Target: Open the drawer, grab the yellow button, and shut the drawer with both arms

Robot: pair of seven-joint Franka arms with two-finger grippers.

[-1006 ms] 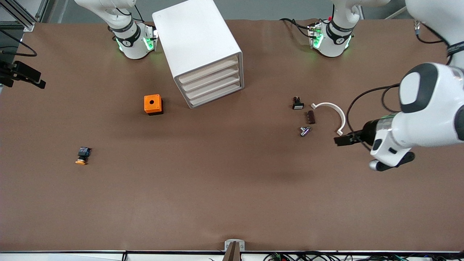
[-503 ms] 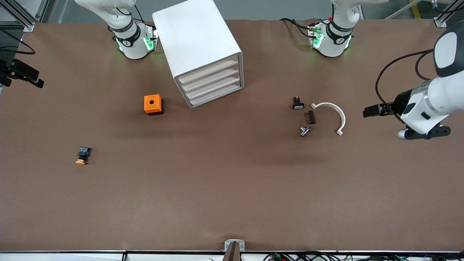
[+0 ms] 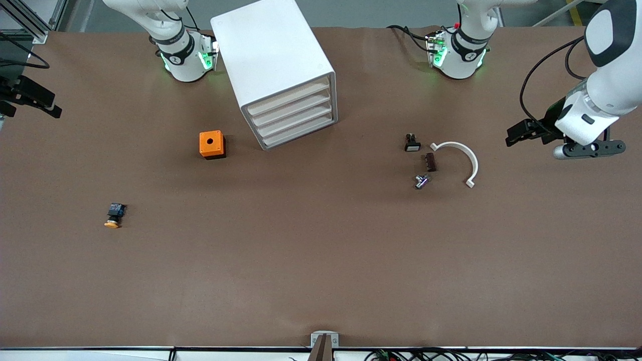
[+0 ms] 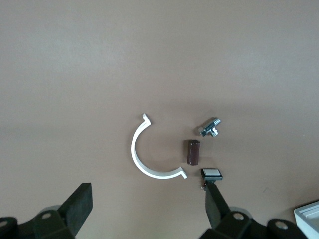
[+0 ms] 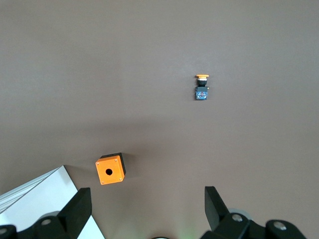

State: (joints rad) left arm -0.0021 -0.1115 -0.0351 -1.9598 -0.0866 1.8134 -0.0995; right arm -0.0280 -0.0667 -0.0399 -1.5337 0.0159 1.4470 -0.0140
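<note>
Button [image 3: 113,214] lies on the brown table [image 3: 301,250], toward the right arm's end, nearer to the front camera than the orange box [image 3: 211,144] with the round hole. It lies on its side (orange cap toward the front camera). Nothing holds it.

The right gripper [image 3: 27,98] hangs up in the air over the table's edge at the right arm's end, well apart from the button. Its fingers [image 5: 77,209] are spread wide with nothing between them.

The left gripper [image 3: 521,133] hangs over the table at the left arm's end, near a white curved piece [image 3: 464,155]. Its fingers [image 4: 79,204] are spread wide too.

The white drawer box [image 3: 276,70] has all its drawers pushed in.
</note>
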